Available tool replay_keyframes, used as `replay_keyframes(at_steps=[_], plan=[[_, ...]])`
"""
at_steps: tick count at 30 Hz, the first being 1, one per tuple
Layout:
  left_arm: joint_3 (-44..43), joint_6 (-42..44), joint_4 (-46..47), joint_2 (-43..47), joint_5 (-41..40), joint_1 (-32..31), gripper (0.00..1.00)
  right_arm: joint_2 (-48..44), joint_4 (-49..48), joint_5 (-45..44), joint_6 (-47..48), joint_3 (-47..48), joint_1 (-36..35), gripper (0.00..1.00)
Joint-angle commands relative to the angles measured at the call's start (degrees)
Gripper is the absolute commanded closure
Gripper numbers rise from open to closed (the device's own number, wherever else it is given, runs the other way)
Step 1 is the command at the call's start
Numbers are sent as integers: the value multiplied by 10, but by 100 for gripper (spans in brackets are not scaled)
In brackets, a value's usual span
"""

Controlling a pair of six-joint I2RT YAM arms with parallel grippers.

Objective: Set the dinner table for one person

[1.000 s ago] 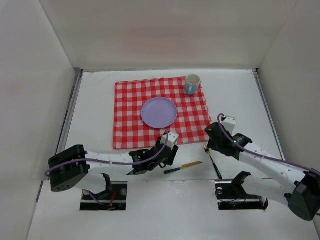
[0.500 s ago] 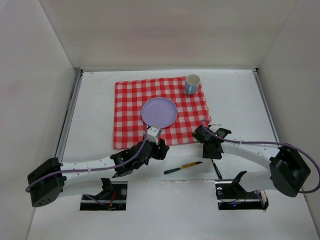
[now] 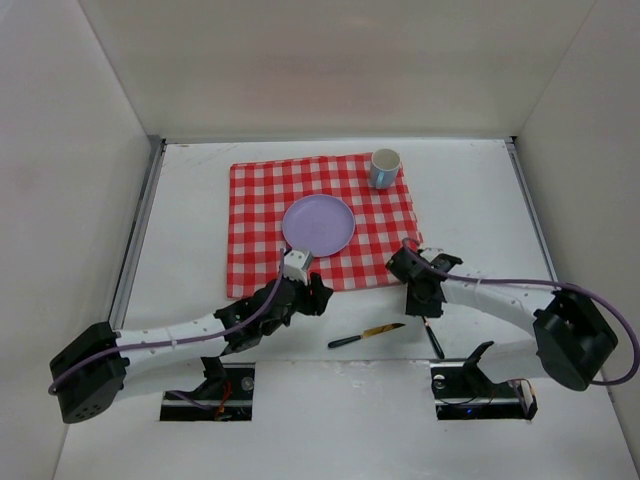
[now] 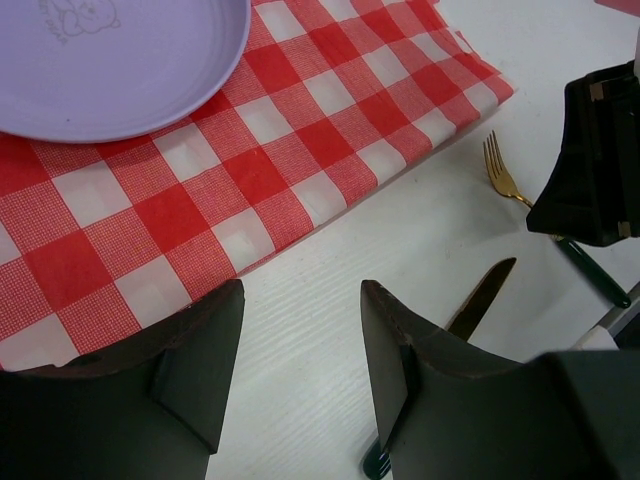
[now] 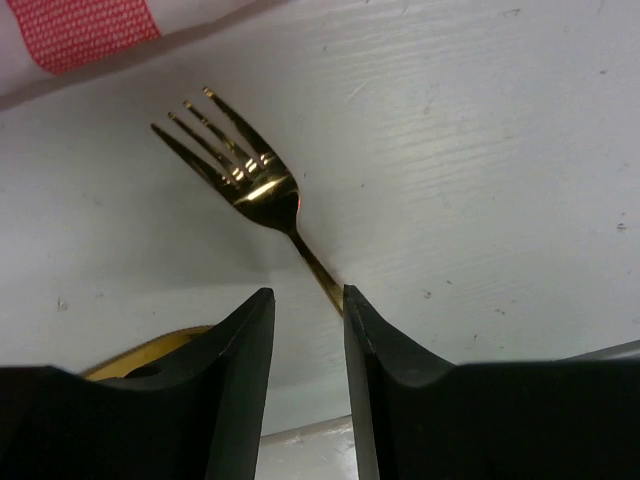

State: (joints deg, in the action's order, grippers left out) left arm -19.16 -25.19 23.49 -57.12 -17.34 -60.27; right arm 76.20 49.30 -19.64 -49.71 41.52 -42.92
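Observation:
The white dinner table (image 3: 480, 190) carries a red-and-white checked cloth (image 3: 320, 225) with a purple plate (image 3: 318, 224) on it and a pale mug (image 3: 385, 168) at its far right corner. A knife (image 3: 367, 334) with a gold blade and dark handle lies on the table in front of the cloth. A gold fork (image 5: 240, 170) with a dark handle (image 3: 434, 343) lies to its right. My left gripper (image 3: 310, 295) is open and empty (image 4: 300, 290) over the cloth's near edge. My right gripper (image 3: 420, 295) is open (image 5: 308, 293), low over the fork's neck.
White walls enclose the table on three sides. In the left wrist view the plate (image 4: 110, 60), cloth (image 4: 250, 170), fork head (image 4: 500, 170), knife blade (image 4: 480, 297) and my right gripper (image 4: 590, 160) show. The cloth's corner (image 5: 80, 25) shows in the right wrist view.
My left gripper has moved left and away from the knife to the cloth's near edge. My right gripper has moved down and slightly toward me over the fork's head end.

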Motion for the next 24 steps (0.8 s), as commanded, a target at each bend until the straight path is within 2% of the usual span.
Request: replay_keyframes(at_steps=[1, 11, 15, 18, 24], plan=[[4, -8, 24, 19, 7, 5, 53, -5, -18, -1, 15, 4, 23, 60], [11, -9, 24, 36, 14, 24, 53, 27, -19, 4, 60, 26, 45, 61], [13, -9, 24, 46, 23, 34, 53, 51, -15, 17, 77, 44, 49, 71], [19, -9, 24, 58, 28, 45, 53, 69, -15, 31, 91, 54, 57, 73], [32, -21, 27, 65, 41, 69, 53, 76, -21, 62, 100, 59, 67, 85]])
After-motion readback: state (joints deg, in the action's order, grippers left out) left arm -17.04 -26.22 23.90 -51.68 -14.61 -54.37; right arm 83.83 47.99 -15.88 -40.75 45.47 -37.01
